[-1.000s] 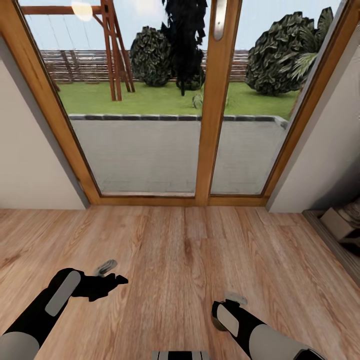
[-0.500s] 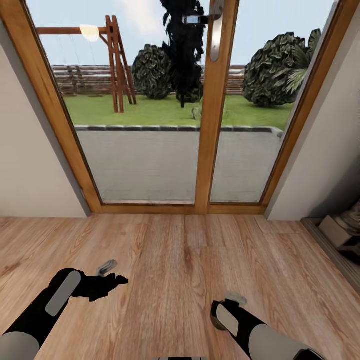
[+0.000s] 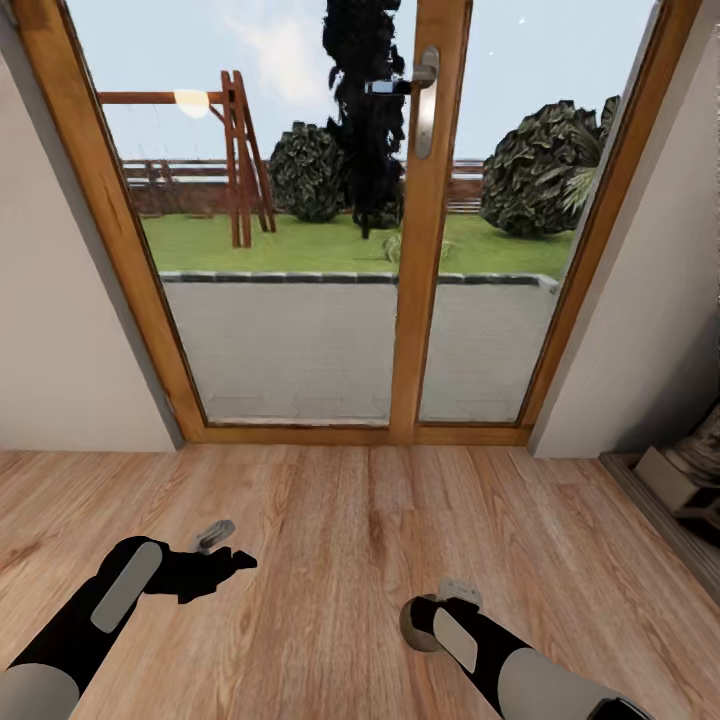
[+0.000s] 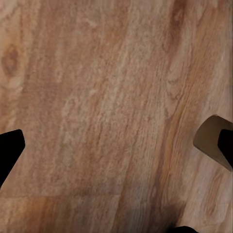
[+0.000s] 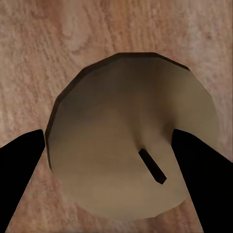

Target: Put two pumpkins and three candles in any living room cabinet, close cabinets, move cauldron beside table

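Observation:
A pale beige candle [image 5: 127,121] with a short dark wick sits between the two black fingers of my right gripper [image 5: 114,162], which is shut on it. From the head camera the candle [image 3: 414,626] peeks out under my right gripper [image 3: 432,612], low over the wooden floor [image 3: 340,540]. My left gripper [image 3: 226,556] hangs over the floor to the left, open with nothing in it. The left wrist view has its fingers [image 4: 8,151] wide apart over bare boards. Pumpkins, cabinet and cauldron are out of view.
A glass double door with a wooden frame [image 3: 412,300] and a metal handle [image 3: 424,100] stands straight ahead, with white walls [image 3: 60,330] on both sides. A low ledge with pale objects [image 3: 680,475] sits at the right edge.
The whole picture has shifted down, so the camera has tilted up. My right gripper has moved slightly left with the candle, which shows more now. The left arm has kept still.

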